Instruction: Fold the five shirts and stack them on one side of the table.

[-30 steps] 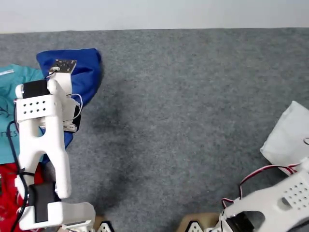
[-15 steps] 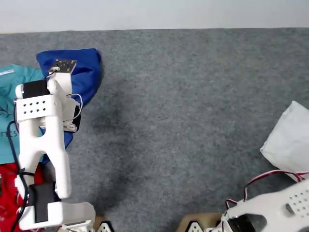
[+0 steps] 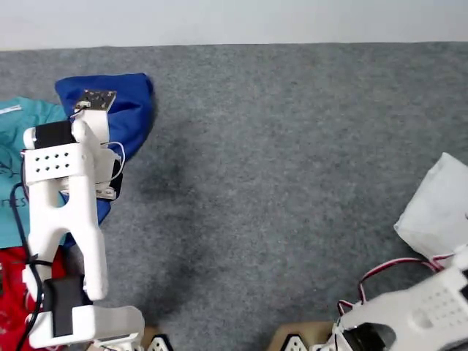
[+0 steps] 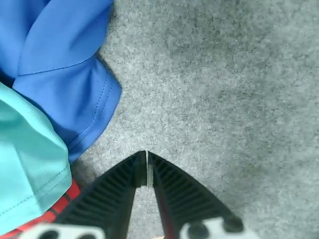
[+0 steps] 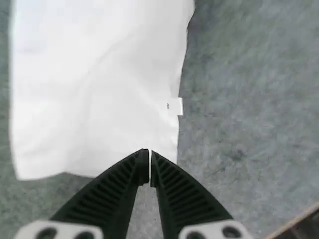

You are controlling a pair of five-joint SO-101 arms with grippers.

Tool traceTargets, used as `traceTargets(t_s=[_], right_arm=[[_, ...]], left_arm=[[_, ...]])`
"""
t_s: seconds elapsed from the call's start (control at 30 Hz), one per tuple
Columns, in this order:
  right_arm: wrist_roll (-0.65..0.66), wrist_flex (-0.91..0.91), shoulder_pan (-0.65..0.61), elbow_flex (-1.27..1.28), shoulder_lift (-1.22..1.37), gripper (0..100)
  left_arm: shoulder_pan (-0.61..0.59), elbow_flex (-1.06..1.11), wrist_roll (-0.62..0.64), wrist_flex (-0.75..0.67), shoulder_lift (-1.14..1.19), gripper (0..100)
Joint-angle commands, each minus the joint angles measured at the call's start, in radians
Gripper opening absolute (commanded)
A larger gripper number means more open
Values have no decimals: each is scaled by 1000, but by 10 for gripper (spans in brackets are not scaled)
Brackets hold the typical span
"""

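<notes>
A folded white shirt (image 3: 439, 208) lies at the table's right edge, also in the right wrist view (image 5: 94, 84). My right gripper (image 5: 149, 167) is shut, its tips over the shirt's near edge with nothing seen between them. At the far left a blue shirt (image 3: 128, 102) lies crumpled beside a teal shirt (image 3: 14, 168), with a red shirt (image 3: 11, 292) nearer the front. My left gripper (image 4: 147, 169) is shut over bare mat beside the blue shirt (image 4: 65, 64), the teal shirt (image 4: 25, 169) close by. The left arm (image 3: 62, 197) stands over the blue shirt.
Grey mat (image 3: 278, 161) covers the table between the left pile and the white shirt. The right arm (image 3: 417, 314) sits at the front right corner. A small label (image 5: 174, 106) sticks out of the white shirt's edge.
The right arm rose a little and shifted slightly. The left arm and all shirts stayed put.
</notes>
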Motion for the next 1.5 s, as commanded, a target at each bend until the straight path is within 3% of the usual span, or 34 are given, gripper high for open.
traceTargets(t_s=[0.0, 0.23, 0.63, 0.77, 0.97, 1.17, 1.47], right_arm=[[9, -12, 41, -5, 111, 10], [11, 61, 87, -14, 283, 10], [6, 168, 33, -153, -108, 10], [5, 168, -27, -150, -203, 10], [-2, 150, -176, -41, -127, 10], [-190, 128, -265, -3, 87, 10], [-252, 168, -389, 0, 202, 10]], left_arm=[[9, -28, 5, 8, -43, 12], [9, -28, 5, 8, -37, 12], [9, -28, 5, 8, -37, 12], [9, -28, 5, 8, -38, 12], [9, -27, 5, -8, -37, 12], [5, -27, 5, -8, -40, 12], [8, -30, 5, -12, -37, 12]])
